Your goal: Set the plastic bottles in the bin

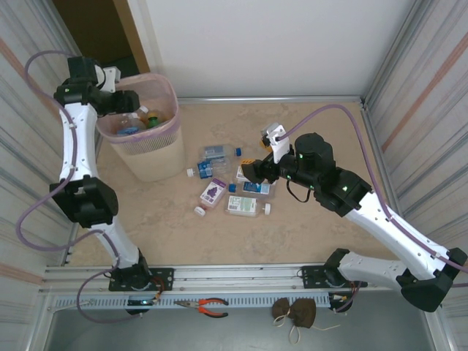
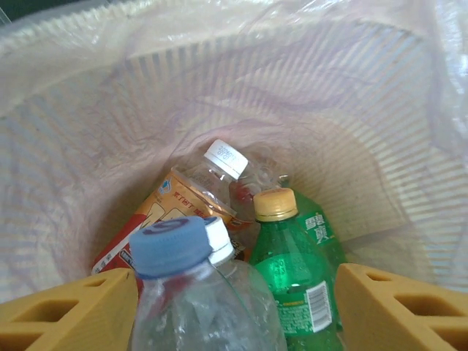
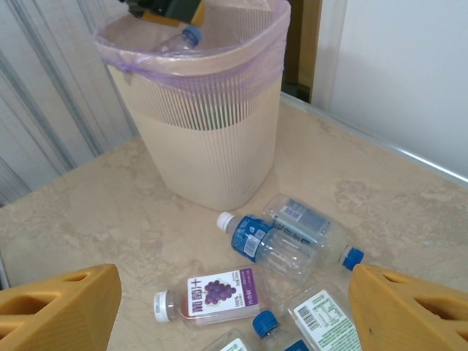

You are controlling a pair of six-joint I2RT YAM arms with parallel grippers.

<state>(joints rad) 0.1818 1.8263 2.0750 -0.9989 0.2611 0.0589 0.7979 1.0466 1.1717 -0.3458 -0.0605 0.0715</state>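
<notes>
Clear bottle [image 2: 183, 307] runs up from the bottom edge, blue cap uppermost, between the left gripper's [image 2: 234, 281] spread fingers, over the bin [image 2: 380, 124]. Right gripper [image 3: 234, 281] fingers are spread too.

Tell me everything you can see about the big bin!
The bin is tall and beige, with rounded corners and thin ribs running up its plastic-looking sides. A see-through pink bag lines it and folds over the rim. It stands upright on the table, in the far left corner. Several bottles lie piled at the bottom, one green, one with an orange label. The left pincer hangs over its open top.
</notes>
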